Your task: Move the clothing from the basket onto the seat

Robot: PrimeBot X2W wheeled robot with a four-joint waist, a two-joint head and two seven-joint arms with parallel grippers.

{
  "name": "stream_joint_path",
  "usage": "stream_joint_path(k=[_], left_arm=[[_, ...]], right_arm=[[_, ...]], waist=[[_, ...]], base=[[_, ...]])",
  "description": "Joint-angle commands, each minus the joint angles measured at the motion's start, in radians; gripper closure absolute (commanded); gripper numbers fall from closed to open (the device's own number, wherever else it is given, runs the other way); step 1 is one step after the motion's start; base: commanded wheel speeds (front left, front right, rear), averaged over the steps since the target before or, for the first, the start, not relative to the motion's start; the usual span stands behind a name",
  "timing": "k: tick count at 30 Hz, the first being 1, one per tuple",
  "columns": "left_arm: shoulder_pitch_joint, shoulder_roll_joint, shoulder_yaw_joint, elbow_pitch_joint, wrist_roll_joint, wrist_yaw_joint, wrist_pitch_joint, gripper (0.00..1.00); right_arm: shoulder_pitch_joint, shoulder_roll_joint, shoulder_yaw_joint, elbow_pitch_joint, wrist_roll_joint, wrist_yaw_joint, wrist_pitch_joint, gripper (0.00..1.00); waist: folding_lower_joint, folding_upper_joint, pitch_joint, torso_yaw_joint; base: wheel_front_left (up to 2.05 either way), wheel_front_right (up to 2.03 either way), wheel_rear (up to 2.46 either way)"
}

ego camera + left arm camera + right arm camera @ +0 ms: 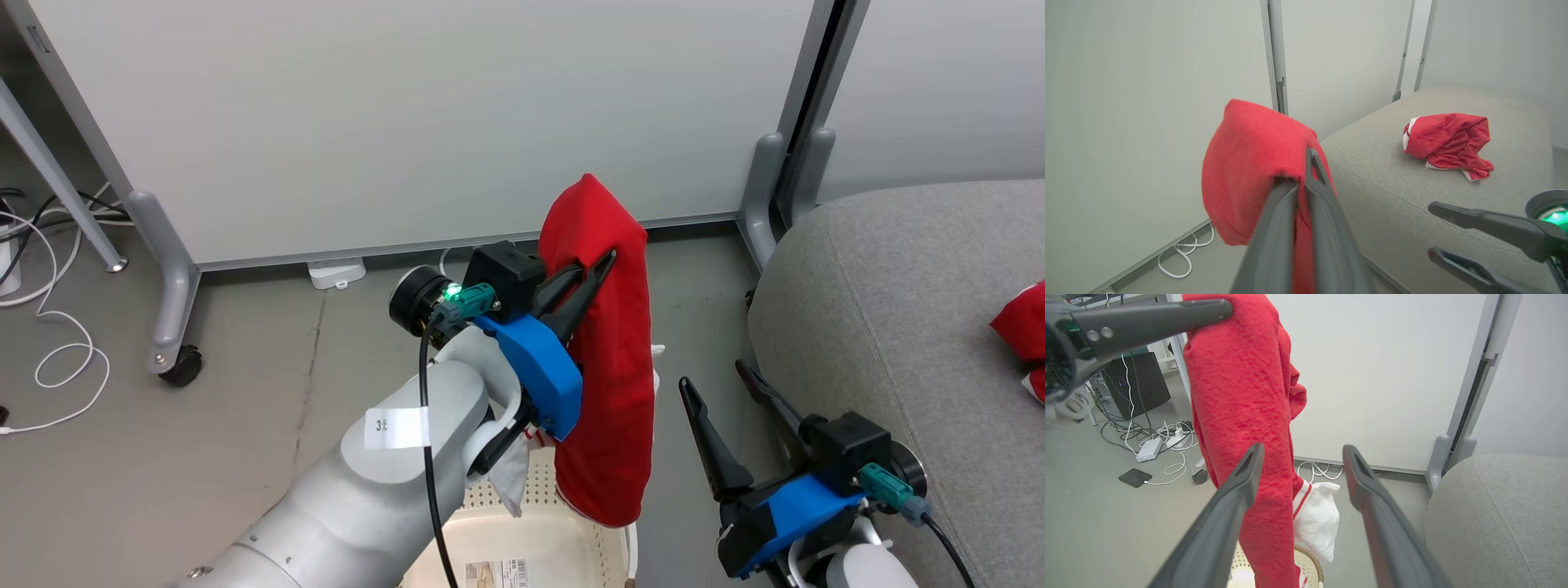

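– Basket [571, 543] down at the bottom, right under the arm [384, 498]. Is the red top [608, 367] out of it?

– Nearly. The left claw [602, 263] is pressed together on the red top and pinches it near its upper end. The top hangs straight down, and its low end is just over the basket rim. A white bit [1318, 522] hangs beside it. I cannot tell if it is part of the same top.

– And the right claw [714, 377]?

– Spread wide, holding nothing. It sits low, between the hanging top and the seat [898, 327].

– So what makes this step go well?

– I think the top should go up a little more, so its low end clears the basket. Then it can swing across to the robot's right, over the grey seat. Slow is best, so it does not bump the right claw or slip out.

– Where should it land?

– Well onto the seat, not on the round edge, or it could slide to the floor [245, 408]. Farther back, another red top [1447, 143] lies on the seat. Next to that one looks like a good spot. The claw should open only when most of the cloth rests on the seat.
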Motion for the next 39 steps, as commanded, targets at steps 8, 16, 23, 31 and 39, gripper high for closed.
stream_joint_path(k=[8, 16, 23, 31, 39], left_arm=[[-0.039, 0.0, -0.046, 0.018, -0.041, 0.008, -0.018, 1.0], [-0.055, 0.001, -0.079, 0.022, -0.07, 0.016, -0.026, 1.0], [-0.066, 0.0, -0.109, 0.021, -0.095, 0.022, -0.031, 1.0], [-0.078, 0.0, -0.139, 0.02, -0.12, 0.024, -0.035, 1.0], [-0.085, 0.0, -0.163, 0.016, -0.141, 0.029, -0.036, 1.0]], right_arm=[[-0.02, -0.017, 0.048, 0.028, 0.021, 0.0, 0.023, 0.0], [-0.125, -0.041, 0.144, 0.127, 0.077, 0.0, 0.043, 0.0], [-0.253, -0.045, 0.271, 0.25, 0.135, 0.0, 0.035, 0.0], [-0.372, -0.019, 0.308, 0.427, 0.124, 0.0, -0.04, 0.0], [-0.445, 0.008, 0.306, 0.578, 0.104, 0.0, -0.092, 0.0]], waist=[[0.0001, -0.0001, 0.007, -0.001], [0.0001, -0.0001, 0.012, -0.002], [0.0001, -0.0001, 0.019, 0.004], [0.0001, -0.0001, 0.026, 0.011], [0.0001, -0.0001, 0.026, 0.016]], base=[[0.0, 0.0, 0.0], [0.0, 0.0, 0.0], [0.0, 0.0, 0.0], [0.0, 0.0, 0.0], [0.0, 0.0, 0.0]])
